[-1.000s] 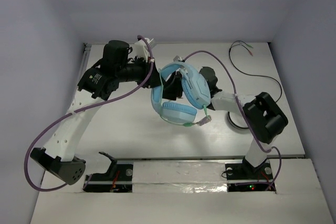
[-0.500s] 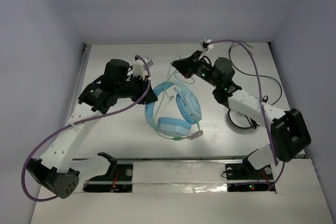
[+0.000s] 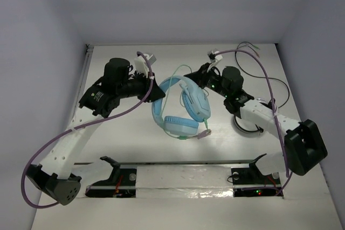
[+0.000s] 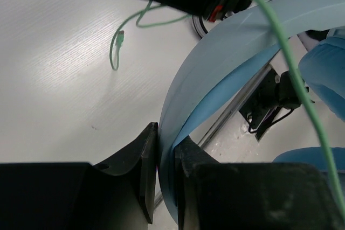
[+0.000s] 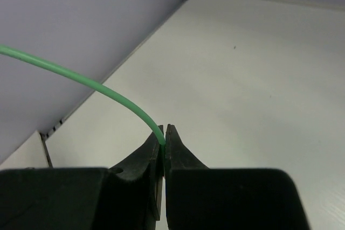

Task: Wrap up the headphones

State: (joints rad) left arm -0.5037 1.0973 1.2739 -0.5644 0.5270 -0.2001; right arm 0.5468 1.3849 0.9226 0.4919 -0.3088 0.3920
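Note:
The light blue headphones (image 3: 181,110) hang above the middle of the table. My left gripper (image 3: 157,94) is shut on the arched headband (image 4: 215,74), which passes between its jaws in the left wrist view (image 4: 166,139). My right gripper (image 3: 189,76) sits just behind the headphones. It is shut on the thin pale green cable (image 5: 81,74), pinched at the jaw tips (image 5: 164,130). The cable runs taut across the left wrist view (image 4: 280,52). Its plug end (image 3: 204,133) dangles below my right gripper.
A thin black cable with coloured tips (image 3: 265,79) lies at the back right. A round black-and-white coil (image 3: 247,125) lies under my right forearm. Purple arm cables loop over both arms. A metal rail (image 3: 188,163) runs along the near edge, and walls close in on three sides.
My right gripper swung out from behind the headphones towards the back with the green cable, then came slightly nearer. The headphones and my left gripper shifted a little.

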